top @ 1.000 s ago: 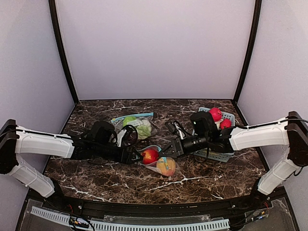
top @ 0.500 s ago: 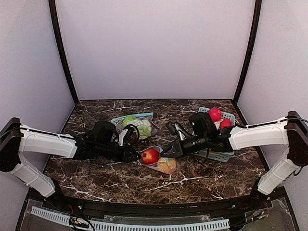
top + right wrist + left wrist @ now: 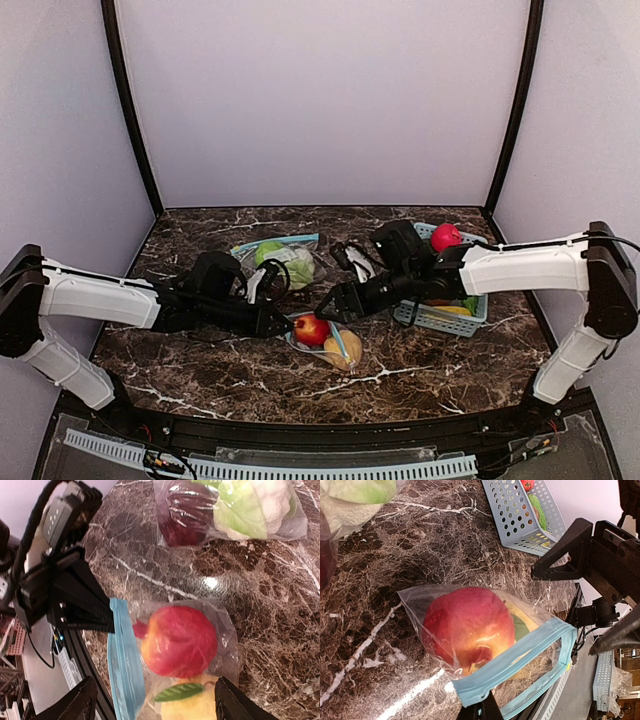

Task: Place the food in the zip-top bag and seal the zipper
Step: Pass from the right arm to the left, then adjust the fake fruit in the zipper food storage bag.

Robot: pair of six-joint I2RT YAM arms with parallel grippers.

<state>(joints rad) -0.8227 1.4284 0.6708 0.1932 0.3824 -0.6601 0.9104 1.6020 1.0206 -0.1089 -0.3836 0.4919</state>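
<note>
Pinching zip-top bag (image 3: 470, 605) zipper (image 3: 520, 656), left hand (image 3: 281, 325); right hand (image 3: 335, 302) spread.

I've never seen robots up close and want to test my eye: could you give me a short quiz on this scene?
1. True or false: the red pomegranate lies inside the zip-top bag.
2. Which one pinches the bag's blue zipper strip? A) left gripper B) right gripper C) neither
3. Fill in: the right gripper's jaws stand ___.
Key: 1 true; 2 A; 3 open.
</note>
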